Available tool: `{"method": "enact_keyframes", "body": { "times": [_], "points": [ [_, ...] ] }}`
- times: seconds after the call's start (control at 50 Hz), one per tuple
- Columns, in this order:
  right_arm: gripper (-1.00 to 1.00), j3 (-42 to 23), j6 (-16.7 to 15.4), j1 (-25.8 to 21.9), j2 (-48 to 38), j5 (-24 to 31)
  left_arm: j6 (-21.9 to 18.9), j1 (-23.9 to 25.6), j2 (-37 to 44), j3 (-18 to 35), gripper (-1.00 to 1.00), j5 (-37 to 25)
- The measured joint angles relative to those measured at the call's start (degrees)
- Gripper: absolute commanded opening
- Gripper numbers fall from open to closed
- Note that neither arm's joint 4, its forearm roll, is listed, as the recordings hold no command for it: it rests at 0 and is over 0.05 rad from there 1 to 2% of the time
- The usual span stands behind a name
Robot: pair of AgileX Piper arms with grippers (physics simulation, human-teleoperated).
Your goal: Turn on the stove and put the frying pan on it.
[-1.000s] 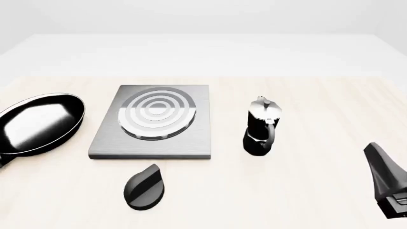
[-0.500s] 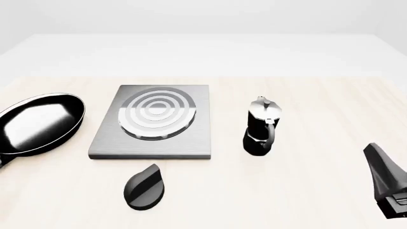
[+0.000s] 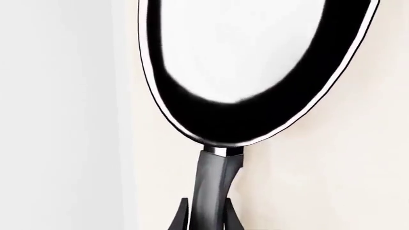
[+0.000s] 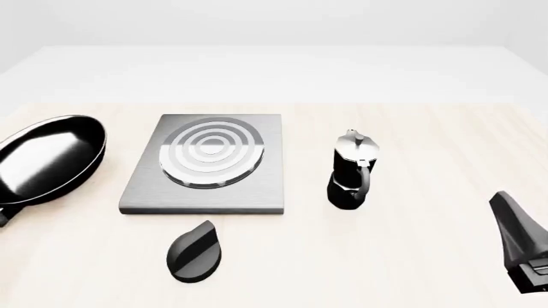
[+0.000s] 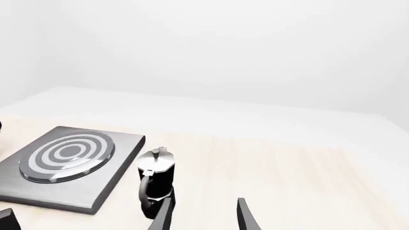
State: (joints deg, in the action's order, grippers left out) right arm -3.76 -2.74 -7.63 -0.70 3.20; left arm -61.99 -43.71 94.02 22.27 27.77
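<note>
The frying pan [image 4: 47,160], glossy black with a thin silver rim, hovers tilted at the table's far left, beside the stove. Its short dark handle [image 3: 214,184] runs back between the fingers of my left gripper [image 3: 206,205], which is shut on it. In the front view that gripper is out of frame. The stove [image 4: 205,186] is a grey square plate with a silver ring burner [image 4: 212,151]. Its black teardrop knob [image 4: 194,251] lies separately in front of it. My right gripper [image 5: 204,202] is open and empty, low at the right edge [image 4: 518,237], far from the stove [image 5: 96,191].
A black moka pot [image 4: 351,173] with a silver lid stands right of the stove, between it and my right gripper; it also shows in the right wrist view [image 5: 155,179]. The light wooden table [image 4: 411,256] ends close behind the pan on the left.
The frying pan has risen and tilted, shifting a little left and away, carried by my left gripper. The right arm, stove, knob and moka pot have not moved.
</note>
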Motion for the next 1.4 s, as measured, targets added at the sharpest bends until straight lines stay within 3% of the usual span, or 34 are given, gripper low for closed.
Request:
{"method": "enact_keyframes", "body": {
  "times": [0.4,0.74,1.08,1.4],
  "points": [
    [1.0,0.0,0.1,-0.2,-0.2,-0.4,-0.2,1.5,-8.3,-0.2,-1.0,-5.0],
    [1.0,-0.6,0.2,-0.3,0.1,0.3,-0.7,4.6,-22.9,1.9,-1.0,-17.4],
    [1.0,-1.8,0.4,0.0,0.5,1.3,-0.7,12.1,-31.1,5.1,-1.0,-26.6],
    [1.0,-2.7,0.6,0.5,0.6,1.9,-1.0,20.7,-32.3,7.7,-1.0,-30.0]
  ]
}}
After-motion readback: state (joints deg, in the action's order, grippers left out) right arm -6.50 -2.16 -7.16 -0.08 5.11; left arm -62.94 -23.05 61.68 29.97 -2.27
